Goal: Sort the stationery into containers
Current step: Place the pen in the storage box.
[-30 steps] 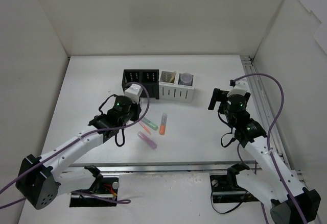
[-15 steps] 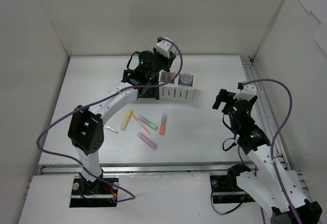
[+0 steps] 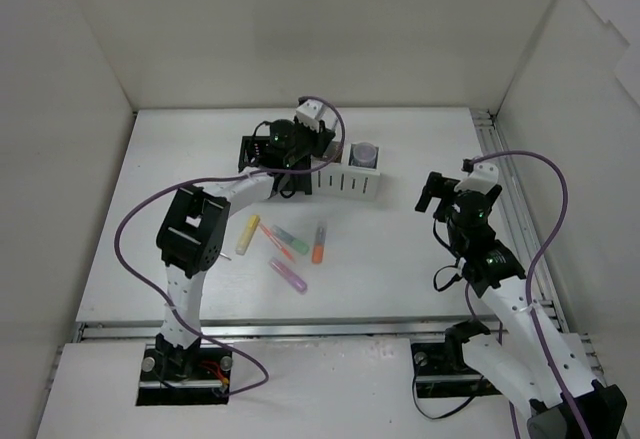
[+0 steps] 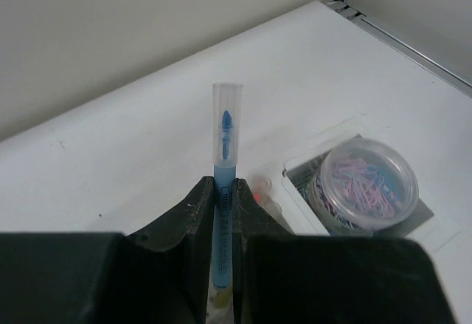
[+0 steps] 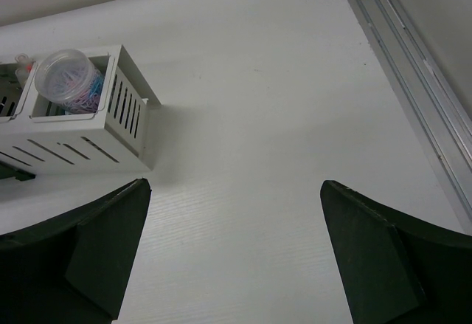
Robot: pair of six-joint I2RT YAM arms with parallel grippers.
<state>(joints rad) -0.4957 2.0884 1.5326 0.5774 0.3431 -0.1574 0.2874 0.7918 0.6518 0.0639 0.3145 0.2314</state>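
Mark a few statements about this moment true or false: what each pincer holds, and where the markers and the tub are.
1. The left pincer is shut on a blue marker. True.
2. The right pincer grips a yellow marker. False: it is open and empty, and the yellow marker lies on the table.
3. A clear tub of paper clips sits in one compartment of the white organiser. True.
4. The orange marker is already inside the white organiser. False: it lies on the table in front of it.
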